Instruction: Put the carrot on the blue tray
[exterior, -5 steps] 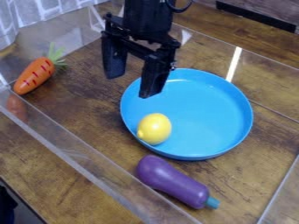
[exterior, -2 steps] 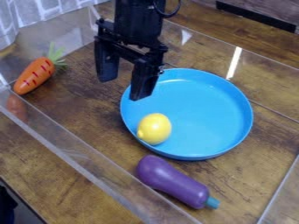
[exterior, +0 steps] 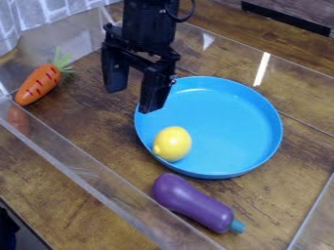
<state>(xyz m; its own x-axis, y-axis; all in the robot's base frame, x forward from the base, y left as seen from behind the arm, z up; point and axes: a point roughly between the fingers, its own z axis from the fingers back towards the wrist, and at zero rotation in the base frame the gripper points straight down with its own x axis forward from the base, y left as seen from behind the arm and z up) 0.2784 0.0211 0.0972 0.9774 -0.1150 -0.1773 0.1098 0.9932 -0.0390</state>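
The orange carrot with its green top lies on the wooden table at the left, near the clear wall. The round blue tray sits right of centre and holds a yellow lemon. My black gripper hangs pointing down over the table and the tray's left rim, between the tray and the carrot. Its two fingers stand apart with nothing between them. A stretch of bare wood separates it from the carrot.
A purple eggplant lies in front of the tray near the front edge. Low clear plastic walls fence the wooden table along the left and front.
The gripper has shifted a little to the left, toward the carrot. Its fingers stay open. Carrot, lemon and eggplant have not moved.
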